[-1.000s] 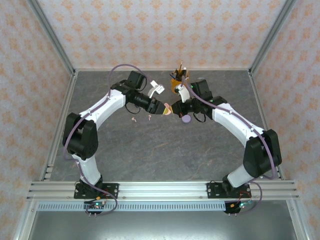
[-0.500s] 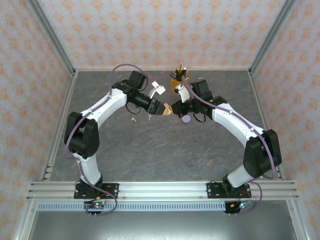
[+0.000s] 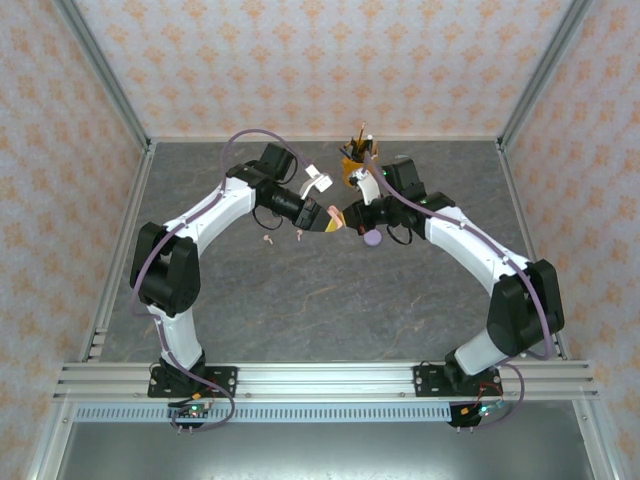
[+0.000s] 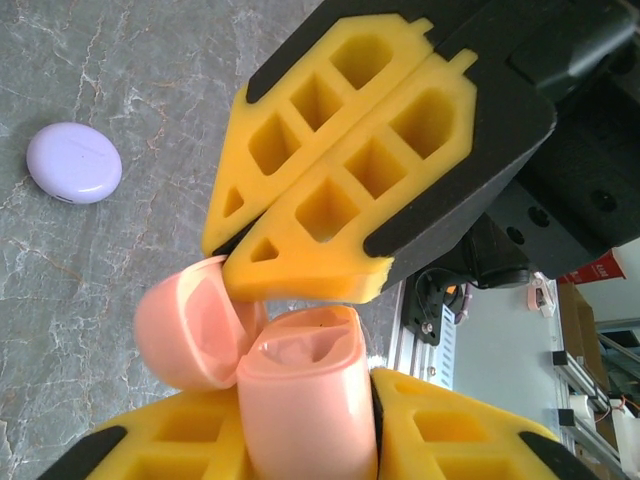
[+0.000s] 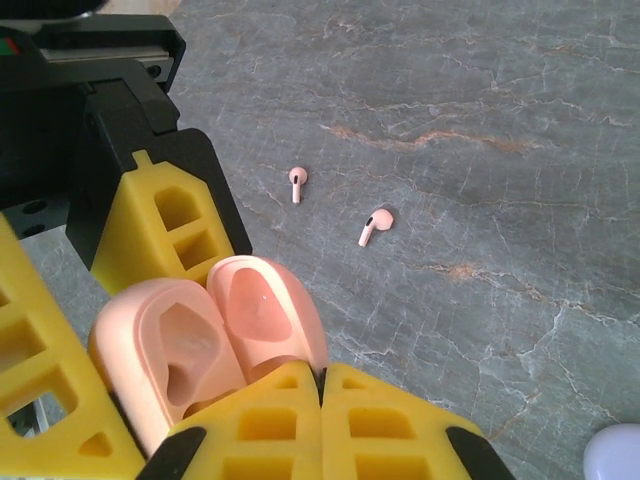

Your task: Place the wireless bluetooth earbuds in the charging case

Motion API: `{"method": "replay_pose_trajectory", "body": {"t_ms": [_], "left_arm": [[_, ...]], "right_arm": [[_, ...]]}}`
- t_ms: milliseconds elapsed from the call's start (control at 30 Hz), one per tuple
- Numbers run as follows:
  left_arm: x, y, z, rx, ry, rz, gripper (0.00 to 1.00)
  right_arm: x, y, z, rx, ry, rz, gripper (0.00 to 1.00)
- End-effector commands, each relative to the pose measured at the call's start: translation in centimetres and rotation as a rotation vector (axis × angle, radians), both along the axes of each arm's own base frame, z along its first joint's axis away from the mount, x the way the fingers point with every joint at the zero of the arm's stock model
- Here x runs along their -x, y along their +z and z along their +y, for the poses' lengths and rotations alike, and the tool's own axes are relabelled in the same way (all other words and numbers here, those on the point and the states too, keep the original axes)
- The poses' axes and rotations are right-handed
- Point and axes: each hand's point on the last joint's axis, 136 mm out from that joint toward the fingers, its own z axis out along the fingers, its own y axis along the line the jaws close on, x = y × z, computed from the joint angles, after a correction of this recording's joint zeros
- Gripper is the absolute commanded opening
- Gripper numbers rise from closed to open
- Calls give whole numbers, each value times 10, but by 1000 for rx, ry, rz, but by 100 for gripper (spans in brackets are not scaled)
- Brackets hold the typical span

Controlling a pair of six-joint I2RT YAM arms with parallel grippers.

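Earbuds: first earbud (image 5: 297,183) and second earbud (image 5: 375,228); both pale pink smooth plastic, each a rounded head on a short stem
Earbuds, position: loose on the table (image 5: 560,150), near each other but not touching; outside the case and well apart from both sets of jaws
Case (image 5: 165,350): pale pink, smooth rounded pebble shell; the base shows moulded hollows in its inner face
Lid (image 5: 265,310): same pink, domed and thin-walled; hinged open and standing beside the base, hollow side toward the right wrist camera
Case, position: held between the left jaws, base gripped and open end toward the right gripper; in the top view it sits where the two arms meet, at the middle of the table's far half
Left gripper (image 4: 305,430): yellow fingers with box-shaped cells, on black backing; jaws narrow, clamped on the case base, one finger on each side
Right gripper (image 5: 322,385): same yellow celled fingers; jaws pressed fully together with nothing between them, the joined tips touching the lid's rim
Lilac case (image 4: 73,162): smooth flat round disc, closed, lying on the table near the right gripper
Table, surface: matt grey stone pattern with pale veins and a few rust streaks
Cup (image 3: 358,165): orange, with pens standing in it, near the table's far edge beyond the right gripper
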Motion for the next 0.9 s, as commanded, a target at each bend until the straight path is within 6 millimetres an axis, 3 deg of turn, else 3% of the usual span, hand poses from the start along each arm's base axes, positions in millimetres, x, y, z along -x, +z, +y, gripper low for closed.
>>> {"method": "replay_pose_trajectory", "body": {"t_ms": [0,200,300,867], "left_arm": [[2,14,-7,45,-29,-15,26],[1,20,-8,61,-28,-34,40],[0,24,-8,64,-24,-47,42],[-2,30,-8,76,-25,-67,37]], "right_arm": [[-1,24,4,-30,12,-68,0],[1,26,4,-32,13,-69,0],[1,25,4,-31,15,-69,0],[3,23,2,-28,17,-65,0]]}}
